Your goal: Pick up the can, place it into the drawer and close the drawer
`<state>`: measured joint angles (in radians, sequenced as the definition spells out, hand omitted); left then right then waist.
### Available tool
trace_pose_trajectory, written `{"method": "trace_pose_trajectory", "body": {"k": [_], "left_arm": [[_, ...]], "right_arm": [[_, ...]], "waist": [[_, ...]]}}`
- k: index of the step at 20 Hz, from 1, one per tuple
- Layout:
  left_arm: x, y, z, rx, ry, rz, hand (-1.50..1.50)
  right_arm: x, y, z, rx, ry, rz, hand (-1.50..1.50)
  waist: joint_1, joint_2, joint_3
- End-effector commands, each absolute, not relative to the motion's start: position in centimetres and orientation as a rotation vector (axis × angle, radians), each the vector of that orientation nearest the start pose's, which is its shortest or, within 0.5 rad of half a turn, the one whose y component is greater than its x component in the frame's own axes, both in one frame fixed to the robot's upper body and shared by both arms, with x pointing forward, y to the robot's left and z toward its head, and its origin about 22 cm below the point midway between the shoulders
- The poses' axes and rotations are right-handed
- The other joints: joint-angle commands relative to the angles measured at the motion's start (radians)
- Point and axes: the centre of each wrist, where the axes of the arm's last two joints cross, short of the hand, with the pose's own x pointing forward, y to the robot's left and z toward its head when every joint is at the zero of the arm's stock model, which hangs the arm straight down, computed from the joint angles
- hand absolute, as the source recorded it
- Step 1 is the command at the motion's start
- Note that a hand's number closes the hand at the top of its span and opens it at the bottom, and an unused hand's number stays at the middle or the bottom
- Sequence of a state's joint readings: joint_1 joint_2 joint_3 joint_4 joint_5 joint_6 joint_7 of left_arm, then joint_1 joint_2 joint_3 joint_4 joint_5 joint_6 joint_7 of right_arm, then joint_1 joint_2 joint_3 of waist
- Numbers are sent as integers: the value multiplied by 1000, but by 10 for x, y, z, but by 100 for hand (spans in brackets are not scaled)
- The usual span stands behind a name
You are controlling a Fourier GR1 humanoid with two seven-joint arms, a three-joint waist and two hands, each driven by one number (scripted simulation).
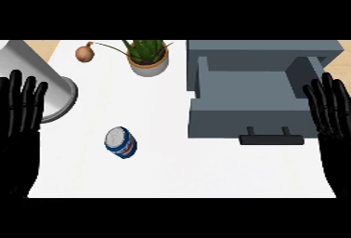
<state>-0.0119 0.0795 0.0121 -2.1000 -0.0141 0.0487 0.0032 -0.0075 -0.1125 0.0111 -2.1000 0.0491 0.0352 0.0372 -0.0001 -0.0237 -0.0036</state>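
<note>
At the frame's left edge the left hand (21, 104) rests, fingers straight and spread, holding nothing. The can (120, 143), a glossy blue-and-white cylinder, stands lower left of centre on the smooth white counter (205, 172), free to grasp. The boxy grey drawer (247, 100) gapes open, ready to receive it. The right hand (331, 104) rests likewise, fingers wide.

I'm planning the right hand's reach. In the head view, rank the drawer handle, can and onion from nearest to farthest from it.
From the right hand:
1. Drawer handle, just to its left, at the open drawer's front.
2. Can, left of centre on the counter.
3. Onion, far back left.
</note>
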Motion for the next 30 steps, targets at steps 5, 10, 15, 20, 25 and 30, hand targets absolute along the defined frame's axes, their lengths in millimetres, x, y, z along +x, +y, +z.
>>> {"method": "trace_pose_trajectory", "body": {"k": [5,10,15,20,25,30], "left_arm": [[207,204,128,-446,-2122,-347,-150],[194,223,111,-269,-1728,-416,-150],[191,229,121,-307,-1714,-467,-150],[178,231,122,-299,-1698,-423,-150],[179,241,126,-271,-1683,-377,-150],[212,238,117,-249,-1665,-342,-150]], "right_arm": [[216,-244,122,-77,-2128,103,-150],[199,-259,107,-148,-1790,25,-150],[186,-262,86,-155,-1785,8,-150],[184,-249,96,-145,-1776,-7,-150],[160,-271,89,-172,-1776,11,-150],[177,-285,96,-157,-1786,-2,-150]], "waist": [[-8,27,5],[-3,21,5],[-2,23,4],[1,23,4],[-1,22,4],[-2,24,4]]}}
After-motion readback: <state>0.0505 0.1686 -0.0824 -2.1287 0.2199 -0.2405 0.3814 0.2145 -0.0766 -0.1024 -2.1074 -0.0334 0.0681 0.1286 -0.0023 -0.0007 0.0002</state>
